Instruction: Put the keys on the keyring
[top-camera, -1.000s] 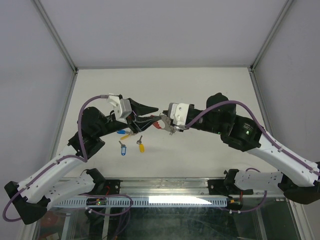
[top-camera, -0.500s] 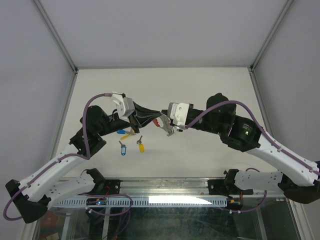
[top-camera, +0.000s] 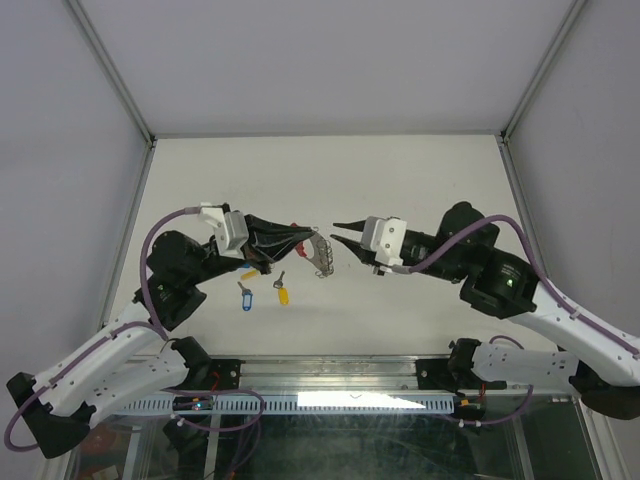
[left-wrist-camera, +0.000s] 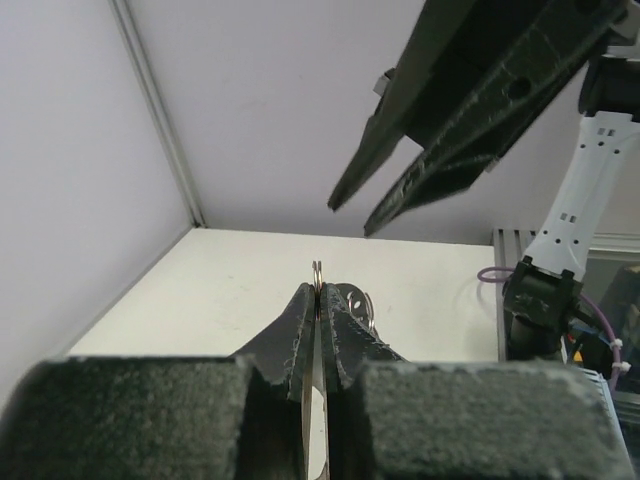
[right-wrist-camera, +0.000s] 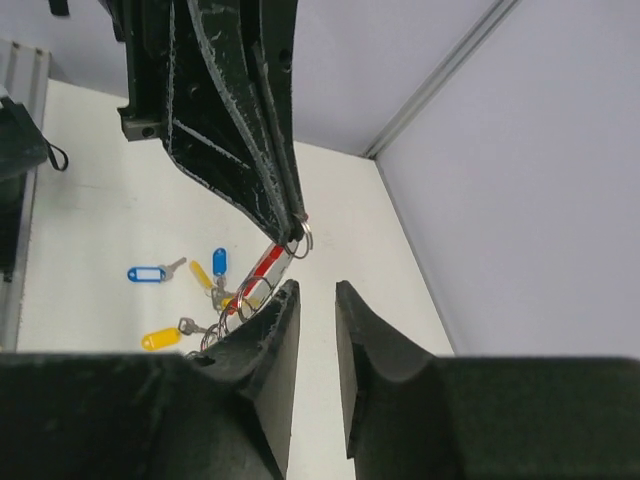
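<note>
Your left gripper (top-camera: 302, 237) was pinched shut on the keyring (top-camera: 318, 254), holding it up off the table (top-camera: 420, 170) near mid-workspace.

In the left wrist view the fingers (left-wrist-camera: 300, 320) were flat together. Only a small metal ring (left-wrist-camera: 317, 268) poked out past the tips, with a bit of silvery loop beside them. The red crescent was hidden behind the fingers in that view.

The right wrist view showed the red crescent (right-wrist-camera: 266, 266) hanging slanted below that ring. Its lower end and the chain loops were cut off behind the finger on the left of that view. I couldn't tell from any view how the chain ran or whether anything was threaded on it.

Your right gripper (top-camera: 337, 226) was narrowly parted and gripping nothing. Its tips pointed at the left tips, near but not touching.

All four keys lay on the table, near-left of the keyring in the overhead view:
- The first blue key (top-camera: 245, 299) and first yellow key (top-camera: 283, 294) lay in the open, apart from each other.
- The second blue key (top-camera: 243, 265) and second yellow key (top-camera: 252, 273) were tucked at the edge of the left arm, partly covered.
- The metal blades were too small to read overhead, and the right wrist view showed mostly the tags.
</note>
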